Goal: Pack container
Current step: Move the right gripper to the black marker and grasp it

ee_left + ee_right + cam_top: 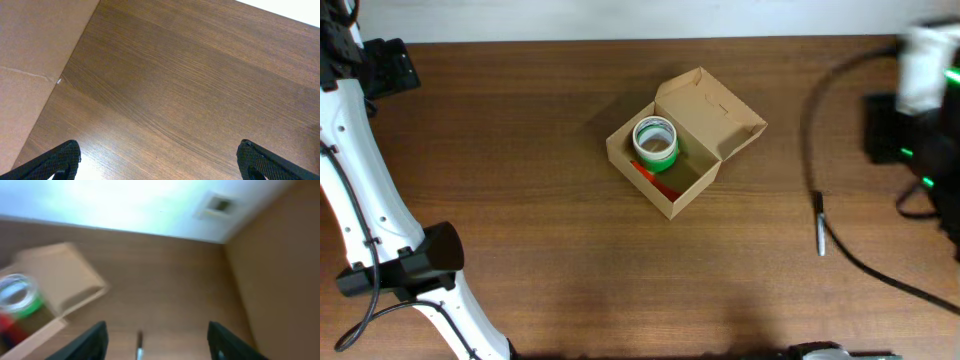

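Note:
The container [692, 192], a tan cardboard box, stands at the table's middle with its flap lid [712, 110] open toward the back right. Inside lie a green tape roll [655, 143] and a red item [657, 181]. The blurred right wrist view shows the container [57, 277] at the left with the tape roll [17, 296] in it. My right gripper [157, 327] is open and empty, off to the box's right, above a pen [139, 349]. My left gripper [159, 150] is wide open over bare wood, far from the box.
A pen [821, 227] lies on the table right of the box. A black cable [817, 110] curves past it toward the blurred right arm [920, 100]. The left arm [370, 200] runs along the left edge.

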{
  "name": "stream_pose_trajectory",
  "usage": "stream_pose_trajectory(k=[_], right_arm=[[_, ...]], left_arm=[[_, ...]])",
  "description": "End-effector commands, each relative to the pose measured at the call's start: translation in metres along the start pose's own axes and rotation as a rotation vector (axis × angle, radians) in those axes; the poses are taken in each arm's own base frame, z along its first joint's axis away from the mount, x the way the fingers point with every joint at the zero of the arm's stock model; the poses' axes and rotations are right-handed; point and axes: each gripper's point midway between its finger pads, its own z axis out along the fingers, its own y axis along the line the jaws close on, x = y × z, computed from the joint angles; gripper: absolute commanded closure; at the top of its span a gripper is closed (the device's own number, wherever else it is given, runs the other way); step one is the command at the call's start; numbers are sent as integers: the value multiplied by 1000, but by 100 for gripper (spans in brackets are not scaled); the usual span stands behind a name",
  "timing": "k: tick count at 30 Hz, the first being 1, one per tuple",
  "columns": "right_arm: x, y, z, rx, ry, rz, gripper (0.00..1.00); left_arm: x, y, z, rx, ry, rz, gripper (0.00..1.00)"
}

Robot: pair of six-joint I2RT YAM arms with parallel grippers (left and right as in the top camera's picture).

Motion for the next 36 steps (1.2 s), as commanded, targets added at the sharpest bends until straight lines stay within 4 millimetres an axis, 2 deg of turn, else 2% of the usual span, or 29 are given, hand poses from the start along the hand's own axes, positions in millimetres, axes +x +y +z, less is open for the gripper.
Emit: stream_pose_trajectory(k=[1, 2, 4, 6, 8, 10, 12, 15, 19, 24, 30, 33, 36], right_arm=[[57, -20, 56, 60, 186, 74, 24], [75, -24, 72, 65, 227, 99, 20], [119, -27, 110, 65, 336, 180, 17], [158, -16, 139, 7, 438, 243, 15], [205, 6, 172, -95, 576, 306, 16], [238, 25, 193, -171, 688, 336, 21], [258, 35, 208, -200, 768, 342, 26], [277, 44, 232, -220, 830, 341, 26], [295, 52, 250, -255, 877, 310, 26], [311, 62, 260, -320, 920, 254, 29], [324, 62, 265, -318, 952, 220, 42], [327, 61, 266, -309, 966, 213, 51], [334, 58, 267, -283, 990, 198, 56]], left_arm=[[1, 0, 5, 4, 12, 11, 0], [1, 0, 5, 4, 12, 11, 0], [1, 0, 5, 4, 12, 11, 0], [1, 0, 5, 4, 12, 11, 0], [1, 0, 5, 4, 12, 11, 0], [1, 0, 5, 4, 12, 11, 0], [1, 0, 5, 4, 12, 11, 0], [1, 0, 5, 4, 12, 11, 0], [1, 0, 5, 4, 12, 11, 0], [1, 0, 5, 4, 12, 11, 0], [1, 0, 5, 4, 12, 11, 0], [1, 0, 5, 4, 12, 11, 0], [1, 0, 5, 4, 12, 11, 0]])
